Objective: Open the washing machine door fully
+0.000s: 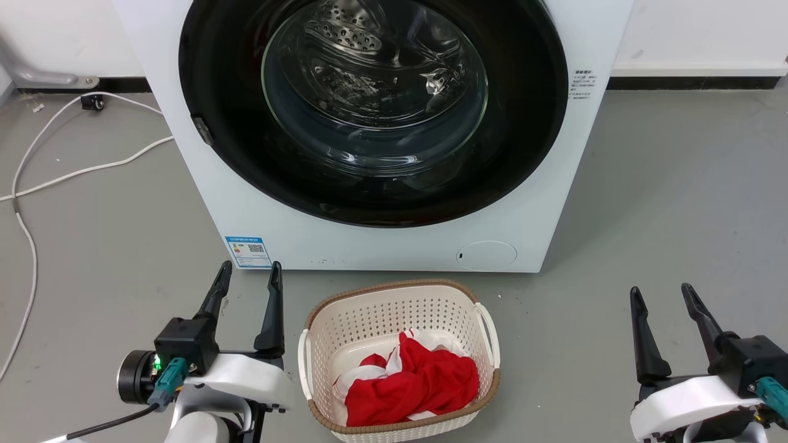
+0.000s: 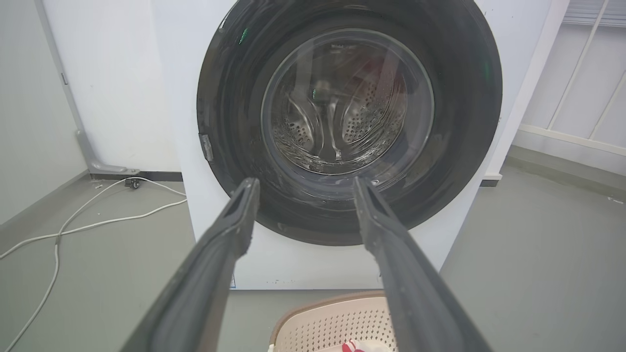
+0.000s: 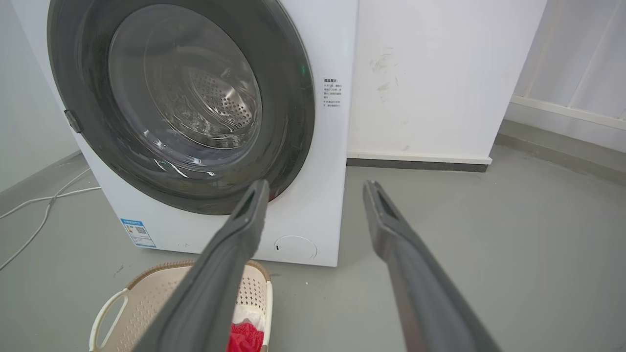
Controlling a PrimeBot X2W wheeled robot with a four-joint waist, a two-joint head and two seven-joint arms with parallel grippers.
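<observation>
Glossy black-rimmed washing machine door [image 1: 529, 123], shut flush on white washing machine [image 1: 381, 243]

A laundry corner in a plain, unfurnished room. Ahead of both sets of fingers, a white front-loading washing machine [image 1: 381, 246] stands on a bare grey floor [image 1: 677, 203] against a white wall [image 1: 695, 31]. Between the left gripper [image 1: 249, 271] and the right gripper [image 1: 660, 292] sits a cream laundry basket [image 1: 394, 314] holding red and white cloth [image 1: 425, 381]. Loose white cables [image 1: 126, 161] trail outward of the left fingers.

The washing machine door [image 1: 529, 123] lies shut against the washing machine [image 1: 381, 246], a cream basket [image 1: 394, 287] of red-and-white cloth [image 1: 418, 381] stands on the floor [image 1: 646, 184] before it, and the left pincer [image 1: 251, 266] and right pincer [image 1: 660, 289] flank the basket, jaws apart.
</observation>
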